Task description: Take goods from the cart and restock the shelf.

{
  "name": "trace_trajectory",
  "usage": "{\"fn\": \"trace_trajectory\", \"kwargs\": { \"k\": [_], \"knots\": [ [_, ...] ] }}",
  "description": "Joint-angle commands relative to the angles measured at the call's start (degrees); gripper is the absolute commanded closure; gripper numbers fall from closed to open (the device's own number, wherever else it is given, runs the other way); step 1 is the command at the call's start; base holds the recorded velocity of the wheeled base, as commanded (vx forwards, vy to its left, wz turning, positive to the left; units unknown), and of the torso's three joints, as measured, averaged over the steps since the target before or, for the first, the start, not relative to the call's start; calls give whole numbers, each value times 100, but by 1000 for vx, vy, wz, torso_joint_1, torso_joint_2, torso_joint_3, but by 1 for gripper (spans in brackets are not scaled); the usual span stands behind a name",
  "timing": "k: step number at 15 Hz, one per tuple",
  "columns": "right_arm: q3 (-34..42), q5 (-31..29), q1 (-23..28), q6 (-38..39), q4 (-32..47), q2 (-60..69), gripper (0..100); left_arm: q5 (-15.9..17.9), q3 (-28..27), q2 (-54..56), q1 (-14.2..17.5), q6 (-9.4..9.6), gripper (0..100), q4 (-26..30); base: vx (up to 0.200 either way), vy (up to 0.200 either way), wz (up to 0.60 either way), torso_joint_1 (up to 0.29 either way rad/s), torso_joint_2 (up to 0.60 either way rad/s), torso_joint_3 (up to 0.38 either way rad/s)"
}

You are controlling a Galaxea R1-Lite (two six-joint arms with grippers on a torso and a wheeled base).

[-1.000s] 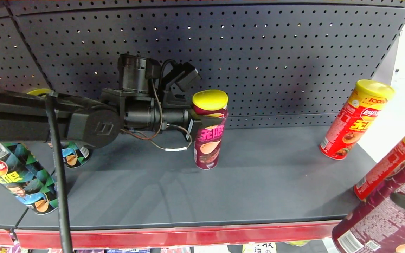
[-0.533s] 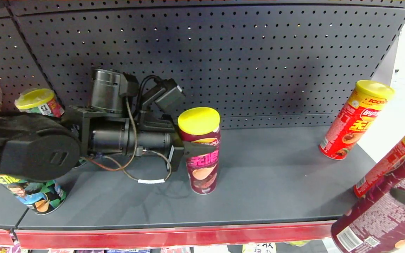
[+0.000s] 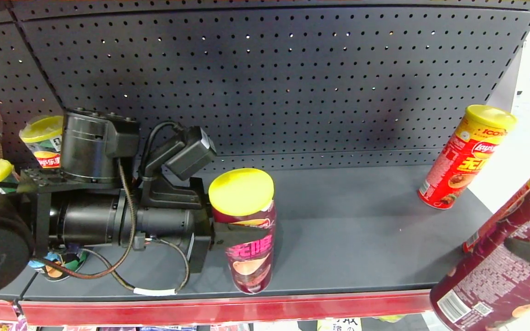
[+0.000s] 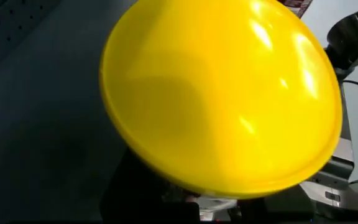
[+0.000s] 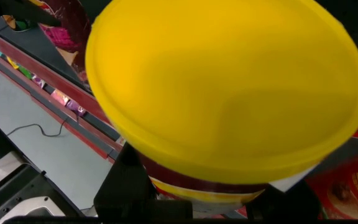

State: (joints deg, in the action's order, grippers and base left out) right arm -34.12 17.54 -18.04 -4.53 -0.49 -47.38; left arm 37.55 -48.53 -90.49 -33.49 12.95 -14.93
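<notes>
1. Our left claw is clamped on the dark red cardboard chip tube with a yellow plastic lid, just under the lid.
2. That tube is upright at 6 o'clock of the grey metal shelf, near its front.
3. Our right claw is clamped on a second dark red chip tube, off the shelf at 4 o'clock.
4. We think these tubes are light, stiff and slippery. Hard squeezing could dent them, so we hold the round side.
</notes>
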Motion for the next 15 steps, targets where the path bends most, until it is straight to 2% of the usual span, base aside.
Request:
{"fn": "trace_trajectory", "kwargs": {
  "k": [1,7,8,15],
  "knots": [
    [-60,4,2,-4,-4,-87,100,16,28,49,-17,-3,100,-10,0,0,0,0,0,0],
    [-218,21,-24,-12,-4,-324,100,-46,19,-92,-9,41,100,-27,0,0,0,0,0,0],
    [-341,21,-59,-21,-4,-544,100,-46,28,-127,-17,50,0,-124,0,0,0,0,0,0],
    [-1615,171,-639,-21,-13,-2222,100,-72,212,58,-9,24,0,-203,0,0,0,0,0,0]
  ]
}}
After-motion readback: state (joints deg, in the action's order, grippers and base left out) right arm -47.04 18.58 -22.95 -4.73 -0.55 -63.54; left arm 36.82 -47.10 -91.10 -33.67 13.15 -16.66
